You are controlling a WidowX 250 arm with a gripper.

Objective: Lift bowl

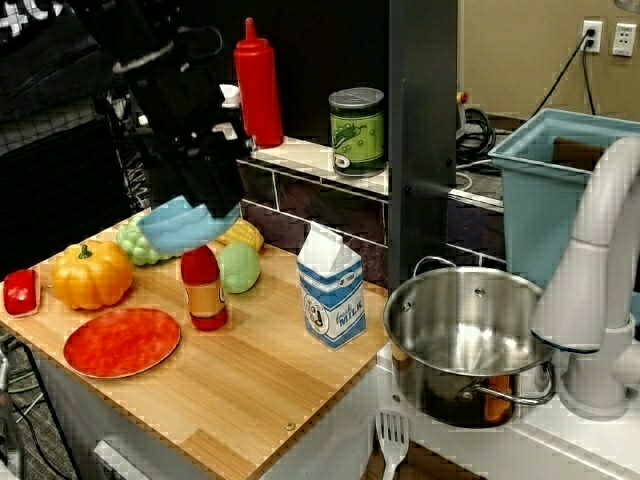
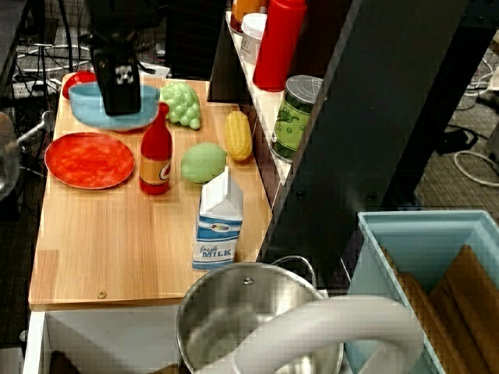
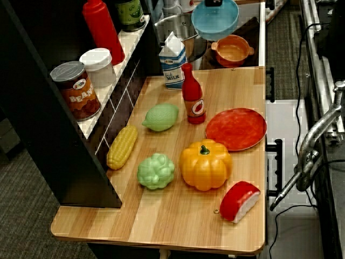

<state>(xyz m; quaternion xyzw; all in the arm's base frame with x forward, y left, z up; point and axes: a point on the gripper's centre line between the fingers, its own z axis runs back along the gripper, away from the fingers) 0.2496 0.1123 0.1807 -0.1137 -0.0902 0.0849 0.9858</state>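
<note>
The light-blue bowl (image 1: 180, 226) hangs in the air above the wooden table (image 1: 250, 380), tilted a little, over the front part near the plate. My black gripper (image 1: 213, 207) comes down from above and is shut on the bowl's rim. In the view from above, the gripper (image 2: 121, 92) covers the middle of the bowl (image 2: 87, 107). From the table's end, the bowl (image 3: 215, 20) shows high in the picture, in front of the pot, with the gripper (image 3: 214, 3) at its top edge.
Under and beside the bowl stand a red sauce bottle (image 1: 204, 290), a red-orange plate (image 1: 122, 342), an orange pumpkin (image 1: 90, 275), green grapes (image 2: 183, 105), corn (image 2: 238, 135) and a green fruit (image 2: 204, 162). A milk carton (image 1: 332, 290) and steel pot (image 1: 470, 335) lie right. A shelf (image 1: 300, 155) runs behind.
</note>
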